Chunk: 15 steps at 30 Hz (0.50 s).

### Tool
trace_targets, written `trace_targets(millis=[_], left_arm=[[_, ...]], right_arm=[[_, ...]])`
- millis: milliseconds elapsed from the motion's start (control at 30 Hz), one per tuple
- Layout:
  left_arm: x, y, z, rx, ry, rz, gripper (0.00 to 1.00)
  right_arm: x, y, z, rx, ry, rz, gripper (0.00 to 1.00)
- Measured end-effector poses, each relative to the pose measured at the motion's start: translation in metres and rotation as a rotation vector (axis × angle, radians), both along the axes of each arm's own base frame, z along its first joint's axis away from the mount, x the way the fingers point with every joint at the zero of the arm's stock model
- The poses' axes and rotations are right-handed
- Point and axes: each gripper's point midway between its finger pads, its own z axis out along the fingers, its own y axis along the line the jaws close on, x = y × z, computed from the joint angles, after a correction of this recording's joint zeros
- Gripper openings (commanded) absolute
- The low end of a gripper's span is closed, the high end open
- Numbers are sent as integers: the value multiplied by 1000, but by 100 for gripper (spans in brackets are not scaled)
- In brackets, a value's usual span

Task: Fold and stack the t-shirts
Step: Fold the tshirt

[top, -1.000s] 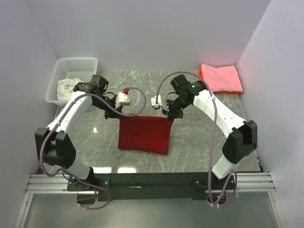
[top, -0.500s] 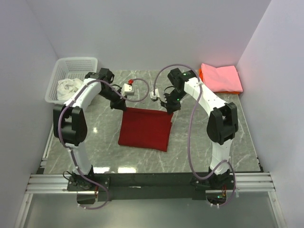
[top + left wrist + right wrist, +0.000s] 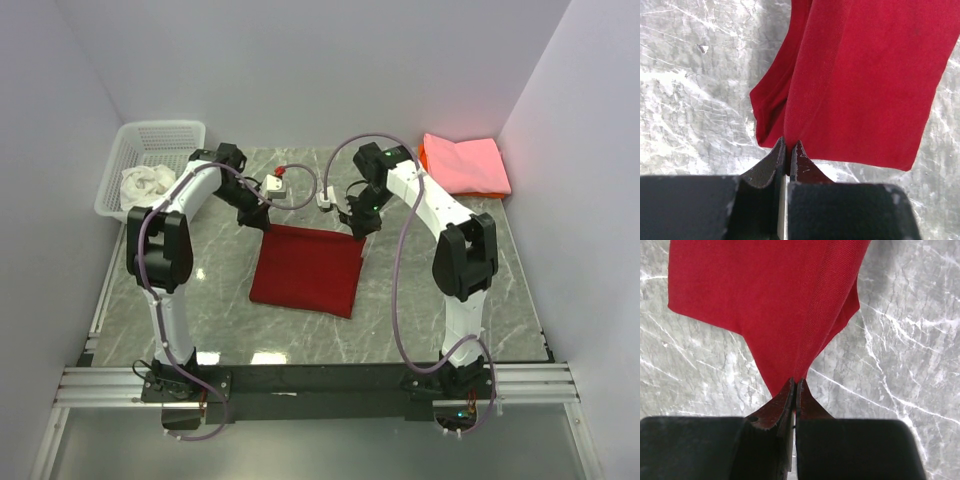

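Observation:
A deep red t-shirt (image 3: 305, 270) lies folded into a rectangle on the marble table (image 3: 420, 290). My left gripper (image 3: 262, 222) is shut on its far left corner, where the left wrist view shows the cloth (image 3: 860, 80) pinched at my left gripper (image 3: 789, 146). My right gripper (image 3: 358, 230) is shut on the far right corner; the right wrist view shows the red cloth (image 3: 765, 300) drawn into my right gripper (image 3: 796, 384). A pink t-shirt (image 3: 465, 163) lies folded at the back right over an orange one (image 3: 423, 153). A white t-shirt (image 3: 142, 184) is bunched in the basket.
A white plastic lattice basket (image 3: 160, 138) stands at the back left corner. White walls close in the table on the left, back and right. Both arms' purple cables loop above the far half of the table.
Both grippers have carried the red shirt's far edge away from me, and the cloth now lies flatter and farther back. Both arms have stretched out toward the back.

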Motion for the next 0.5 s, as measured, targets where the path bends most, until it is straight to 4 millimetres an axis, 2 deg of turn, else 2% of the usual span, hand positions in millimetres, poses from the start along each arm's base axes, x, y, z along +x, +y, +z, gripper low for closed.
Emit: trace_targets(millis=[133,300,433,467,500], left_arm=[[6,-2,-9,0,10,1,8],[21,-7,-24,-8,31,19,18],[34,-9,-34,-6,45,67,33],[38,-9,-36,-2,49,91,40],[43,-8,-38,1,52,115,47]], right_arm=[[2,-3,-9,-23,25,-24,0],[9,-13,-42,-84,92,-80,0],[21,-19,-61,-133,90,-144,0],[25,-21,-64,-149,84,-166,2],[29,-23,-68,-164,81,-187,11]])
